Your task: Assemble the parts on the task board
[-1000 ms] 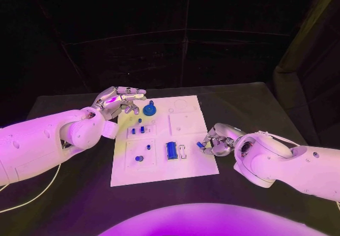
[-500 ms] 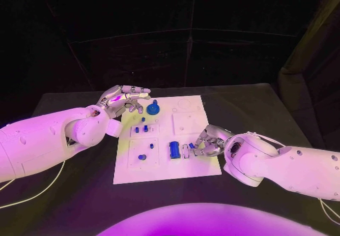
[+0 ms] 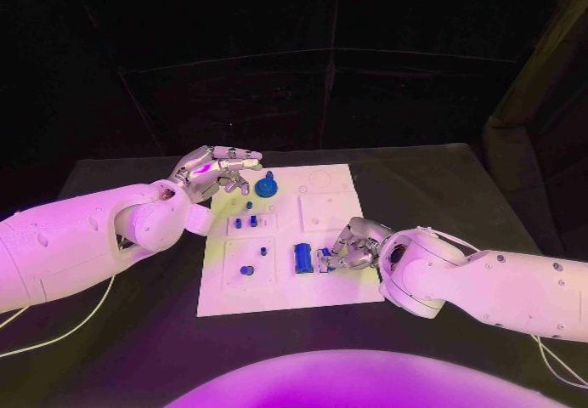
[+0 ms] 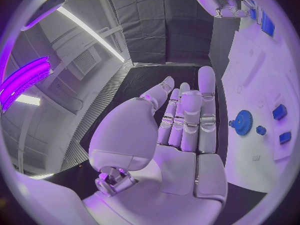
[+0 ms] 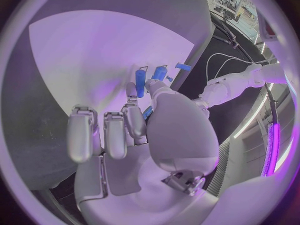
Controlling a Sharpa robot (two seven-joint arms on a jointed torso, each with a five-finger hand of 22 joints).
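1. Since the earlier frames, your right hand (image 3: pixel 347 246) has travelled from the task board's (image 3: pixel 330 289) right edge inward over its surface; it now sits just beside the blue cylinder (image 3: pixel 302 257).
2. Your right hand pinches a small blue part (image 5: pixel 147 113) between thumb and a finger; the remaining fingers (image 5: pixel 81 135) hang slightly curled and apart. The right wrist view shows this part in plain sight between the fingertips, a short bar.
3. Your left hand (image 3: pixel 211 173) has held its station over the board's far left corner throughout. Its fingers are straight, side by side, and hold nothing, as the left wrist view confirms.
4. The task board lies in the middle of the black desk (image 3: pixel 477 195), long side running away from you.
5. Parts on the board: a blue gear (image 3: pixel 266 187) near the far left corner, close beside the left hand's fingertips; two small blue blocks (image 3: pixel 245 223) side by side nearer you; a small blue peg (image 3: pixel 261 252) and a round blue piece (image 3: pixel 245 271) in the left column; the blue cylinder lying lengthwise toward the centre.
6. The board's right half carries pale outlined recesses (image 3: pixel 326 211).
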